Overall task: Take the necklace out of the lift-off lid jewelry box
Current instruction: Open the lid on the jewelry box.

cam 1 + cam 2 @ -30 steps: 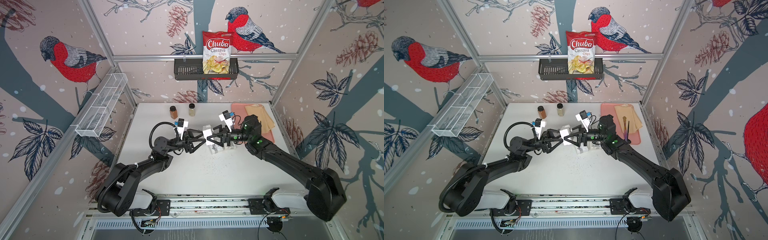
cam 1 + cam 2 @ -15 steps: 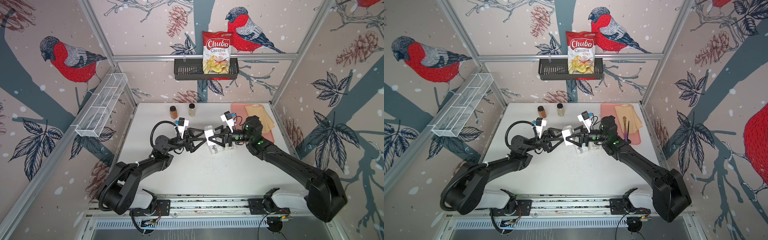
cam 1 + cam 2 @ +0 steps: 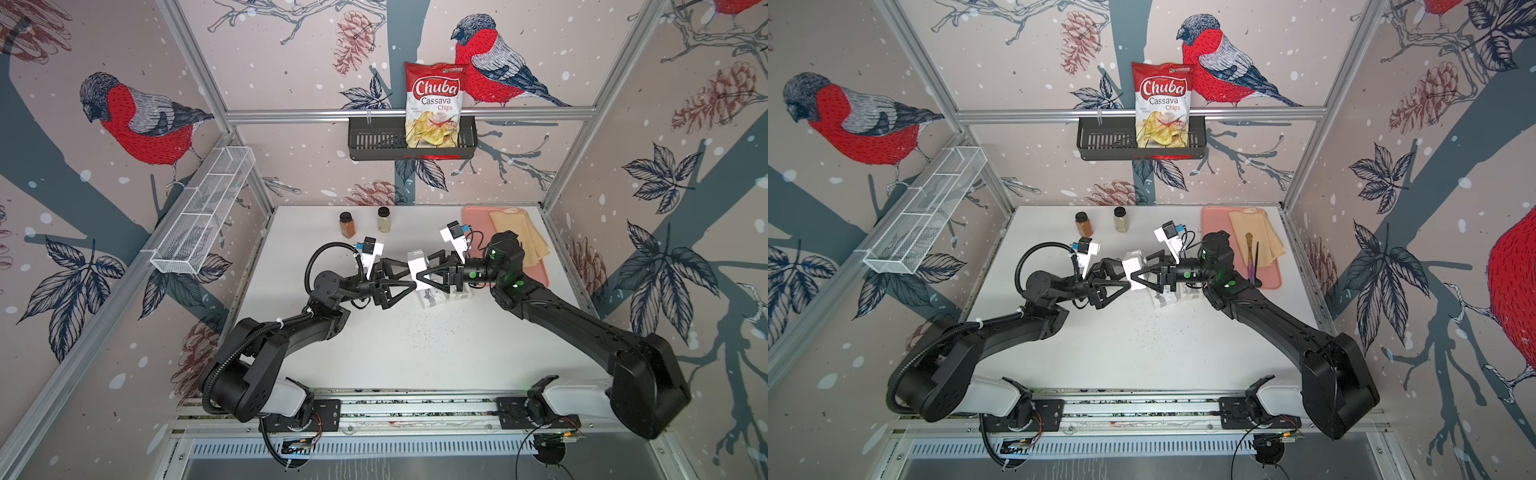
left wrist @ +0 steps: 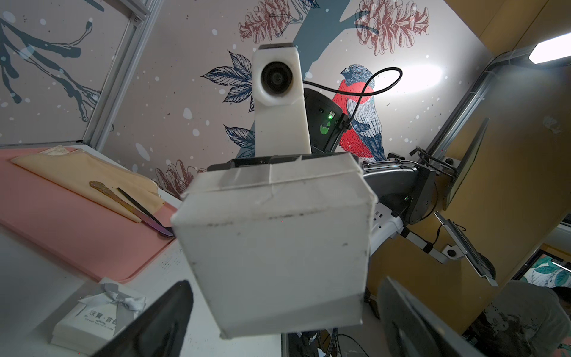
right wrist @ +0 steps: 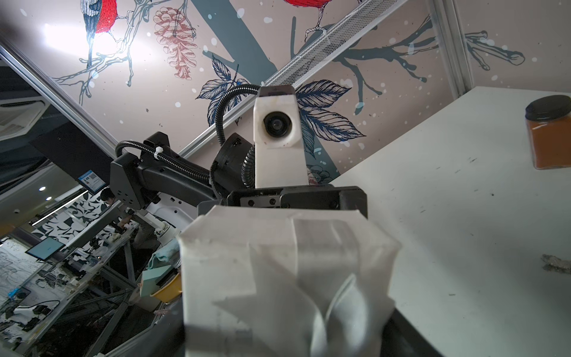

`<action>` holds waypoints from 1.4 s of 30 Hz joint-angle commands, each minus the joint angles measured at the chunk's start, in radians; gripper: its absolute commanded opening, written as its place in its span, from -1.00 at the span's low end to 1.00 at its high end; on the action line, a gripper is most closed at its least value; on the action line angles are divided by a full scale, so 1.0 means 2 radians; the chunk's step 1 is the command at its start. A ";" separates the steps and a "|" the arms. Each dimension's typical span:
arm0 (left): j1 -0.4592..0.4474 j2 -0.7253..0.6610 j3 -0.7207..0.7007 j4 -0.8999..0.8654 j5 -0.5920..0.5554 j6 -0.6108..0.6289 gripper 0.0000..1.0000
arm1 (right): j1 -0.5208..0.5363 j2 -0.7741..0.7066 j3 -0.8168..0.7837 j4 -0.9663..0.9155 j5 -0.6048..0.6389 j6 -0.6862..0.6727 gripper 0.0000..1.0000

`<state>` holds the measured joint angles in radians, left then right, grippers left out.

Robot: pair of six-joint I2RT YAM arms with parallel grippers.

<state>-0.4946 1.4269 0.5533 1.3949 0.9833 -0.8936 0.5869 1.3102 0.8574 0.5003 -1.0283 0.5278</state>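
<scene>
Above the middle of the surface (image 3: pixel 415 353), right gripper (image 3: pixel 422 269) pinches white box (image 4: pixel 275 247); left gripper (image 3: pixel 411 276) spread wide around it.

Matte black left arm (image 3: pixel 291 332), ribbed black cable hose (image 3: pixel 309 266) looping behind the left gripper (image 3: pixel 412 276); matte black right arm (image 3: pixel 582 328) has got green LEDs (image 3: pixel 518 284).

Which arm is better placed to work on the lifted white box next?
Left, probably. The left gripper is open and empty, facing the white box; the right gripper is busy gripping it in the air.
</scene>
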 commanded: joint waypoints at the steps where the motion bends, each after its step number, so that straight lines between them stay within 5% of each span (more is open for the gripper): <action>1: -0.001 -0.004 0.006 -0.007 0.002 0.018 0.95 | 0.001 -0.001 0.001 0.023 -0.006 0.008 0.51; 11: -0.007 -0.002 0.011 -0.020 -0.012 0.027 0.87 | 0.005 0.001 0.005 0.017 -0.004 0.005 0.51; 19: -0.007 -0.009 0.006 -0.015 -0.021 0.027 0.55 | 0.001 -0.006 0.001 0.005 0.001 -0.004 0.65; 42: -0.007 -0.017 0.003 -0.021 -0.027 0.032 0.52 | -0.041 -0.041 -0.023 0.005 -0.008 -0.001 0.44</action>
<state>-0.5087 1.4010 0.5598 1.3045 0.9302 -0.8349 0.5129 1.2530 0.8146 0.4938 -1.0424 0.5224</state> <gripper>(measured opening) 0.763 0.719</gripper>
